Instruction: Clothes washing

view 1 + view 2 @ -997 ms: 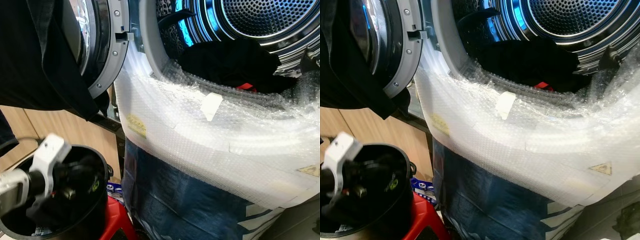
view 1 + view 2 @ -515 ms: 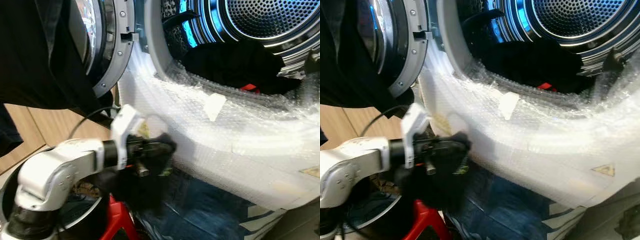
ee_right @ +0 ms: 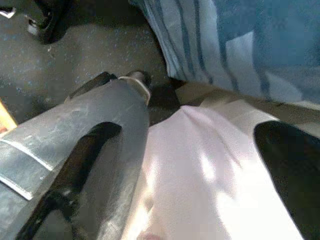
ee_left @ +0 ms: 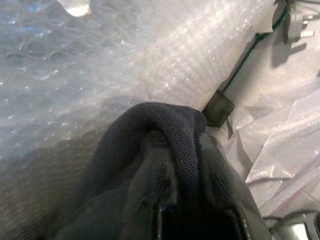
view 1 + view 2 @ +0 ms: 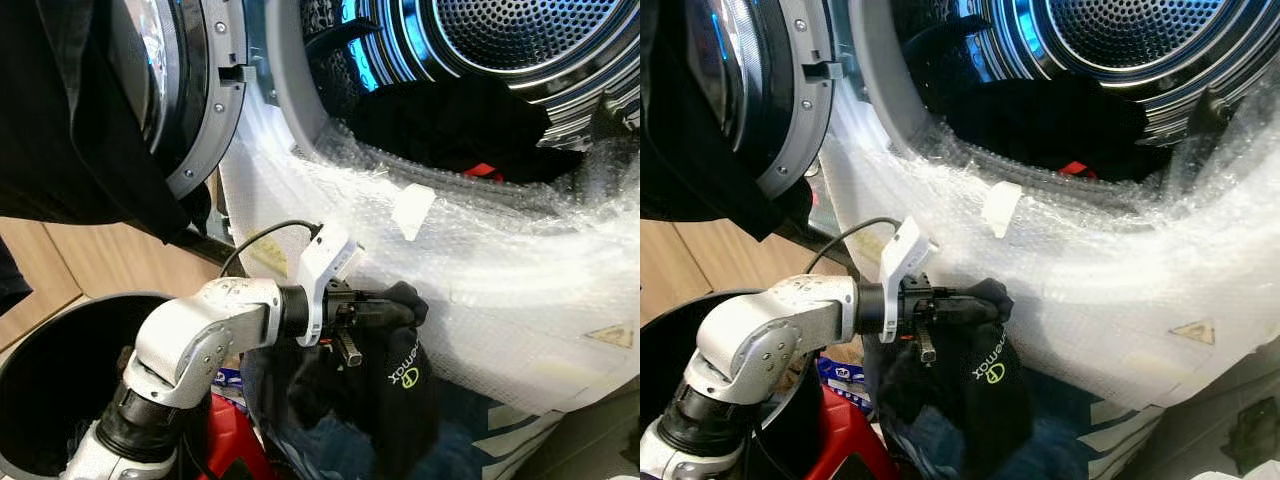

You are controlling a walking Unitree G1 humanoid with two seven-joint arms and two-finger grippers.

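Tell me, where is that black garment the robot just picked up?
In the head views the black garment hangs from the left gripper, low and near the centre, against the bubble-wrapped washer front, just below the open drum.

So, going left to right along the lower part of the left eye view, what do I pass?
Black bucket → silver left arm → left gripper shut on the black garment → bubble-wrapped washer front.

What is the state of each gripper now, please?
Left gripper: closed on a black garment below the washer opening.
Right gripper: open, holding nothing.
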